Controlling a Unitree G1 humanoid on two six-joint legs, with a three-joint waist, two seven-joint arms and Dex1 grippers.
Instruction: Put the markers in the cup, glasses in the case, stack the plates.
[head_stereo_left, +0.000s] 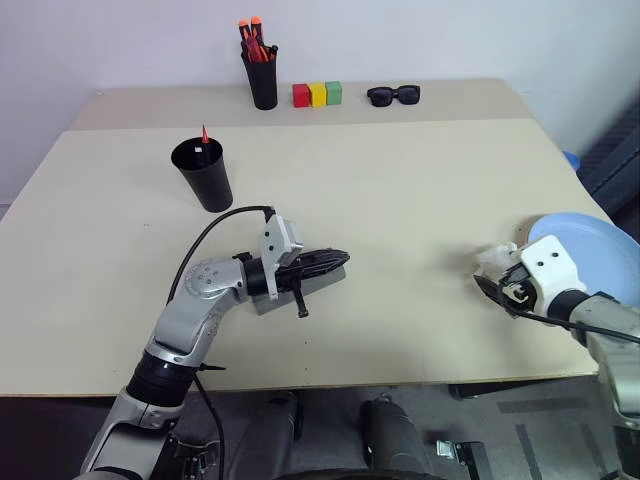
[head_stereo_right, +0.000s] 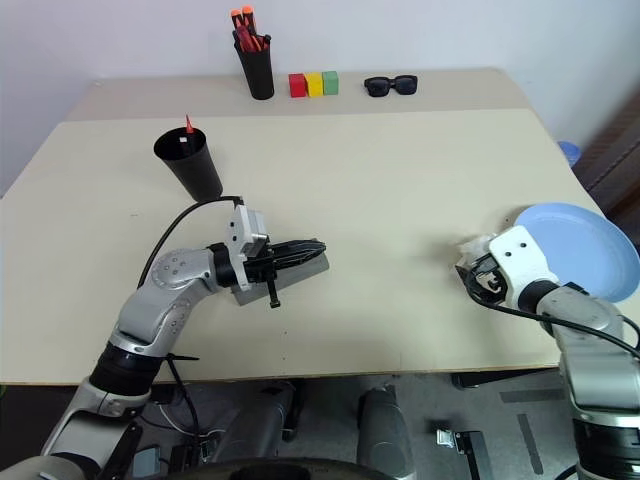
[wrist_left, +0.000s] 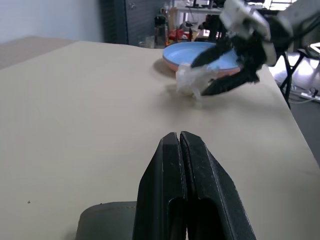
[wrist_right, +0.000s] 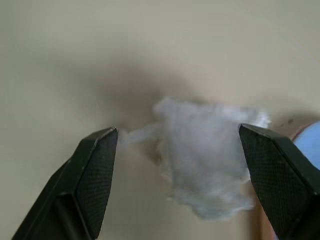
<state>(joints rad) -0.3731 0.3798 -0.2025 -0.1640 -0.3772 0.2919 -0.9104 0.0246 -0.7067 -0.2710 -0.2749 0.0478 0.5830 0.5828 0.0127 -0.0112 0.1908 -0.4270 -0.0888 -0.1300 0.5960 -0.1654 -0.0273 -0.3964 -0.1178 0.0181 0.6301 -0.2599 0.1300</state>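
1. Eye views: left gripper (head_stereo_left: 325, 264) lies level over the grey case (head_stereo_left: 320, 283), fingers clenched with nothing between them; case lid looks down, likely glasses inside, can't confirm. One black cup (head_stereo_left: 203, 174) far-left on the bench (head_stereo_left: 400, 180), a red marker tip (head_stereo_left: 205, 134) poking out, so probably loaded; second marker not discernible. One blue plate (head_stereo_right: 580, 245) at right edge.
2. Left wrist view: pink rim (wrist_left: 172, 67) under the blue, so two plates, stacked. One white wad (wrist_left: 192, 80) beside them.
3. Right wrist view: right gripper (wrist_right: 180, 165) fingers spread wide, straddling the wad, not gripping; likely clearing clutter.
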